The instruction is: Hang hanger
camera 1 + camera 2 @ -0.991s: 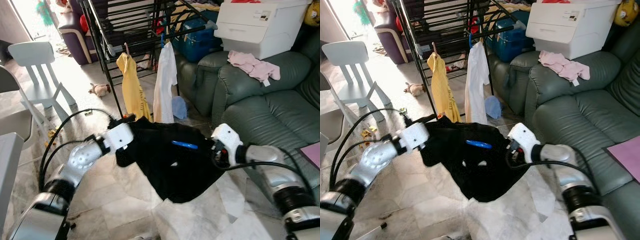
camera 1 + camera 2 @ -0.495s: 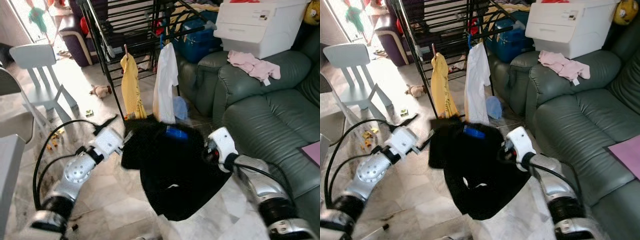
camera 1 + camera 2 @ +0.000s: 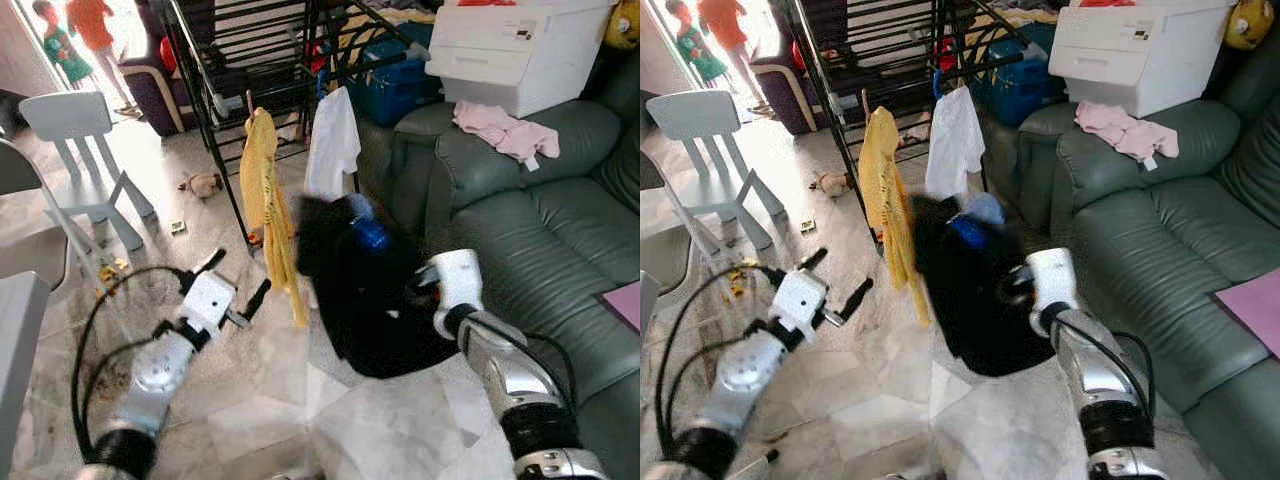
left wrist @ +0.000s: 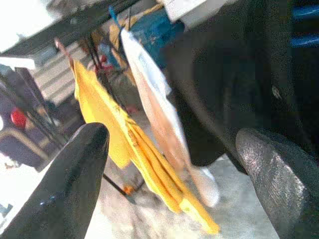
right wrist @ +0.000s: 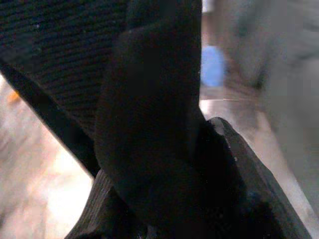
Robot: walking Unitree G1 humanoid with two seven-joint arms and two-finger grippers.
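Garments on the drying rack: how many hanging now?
2: a yellow garment on the rack's front rail, and a white shirt beside it. More may hang behind, hidden.

Three hung garments: yellow garment [image 3: 264,190], white garment [image 3: 332,140], black garment [image 3: 365,290].

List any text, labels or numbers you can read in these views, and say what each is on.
No text can be read.
White storage box on the sofa back: a small dark panel on its front, too small and blurred to read.
Black garment on its blue hanger: no print visible.
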